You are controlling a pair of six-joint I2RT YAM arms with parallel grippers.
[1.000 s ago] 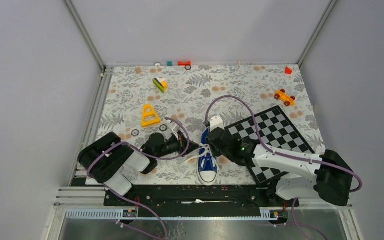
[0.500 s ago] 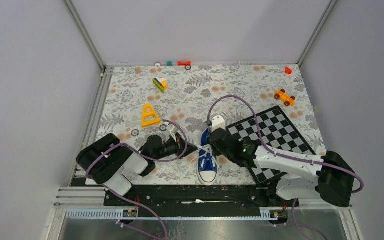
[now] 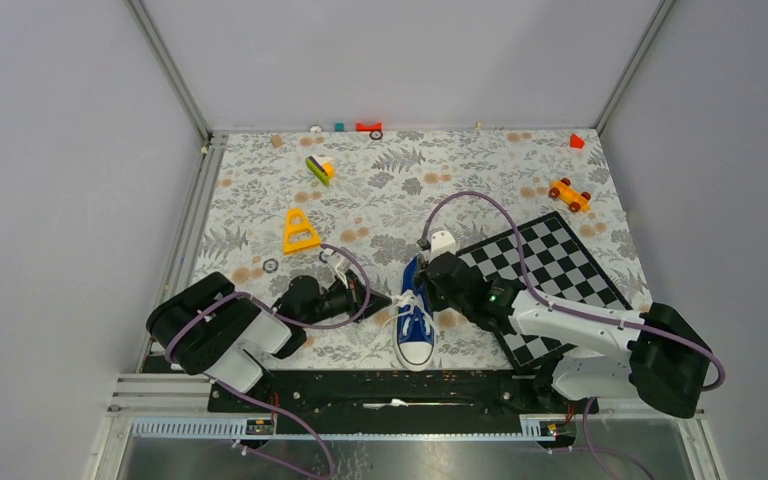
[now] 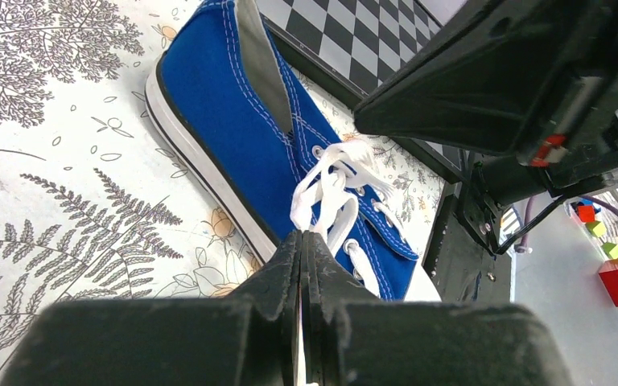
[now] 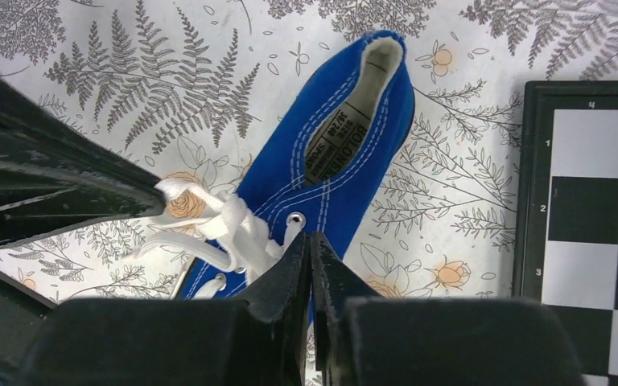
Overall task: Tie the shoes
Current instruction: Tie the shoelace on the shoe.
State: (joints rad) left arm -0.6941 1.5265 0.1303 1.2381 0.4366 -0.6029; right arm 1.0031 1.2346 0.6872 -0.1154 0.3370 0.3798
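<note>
One blue sneaker (image 3: 416, 328) lies lower centre, beside one chessboard (image 3: 550, 265). Two tools: left tool (image 4: 300, 236) pinched shut on its laces (image 4: 332, 175); right tool (image 5: 308, 238) shut, grip unclear.

chessboard (image 3: 552, 258), yellow triangle (image 3: 301, 244), toy car (image 3: 569, 194)

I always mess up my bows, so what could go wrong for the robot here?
The left gripper is pinched shut on the laces. Pulling could drag the small sneaker sideways, perhaps against the chessboard. A thin lace might also slip out of that grip.
</note>
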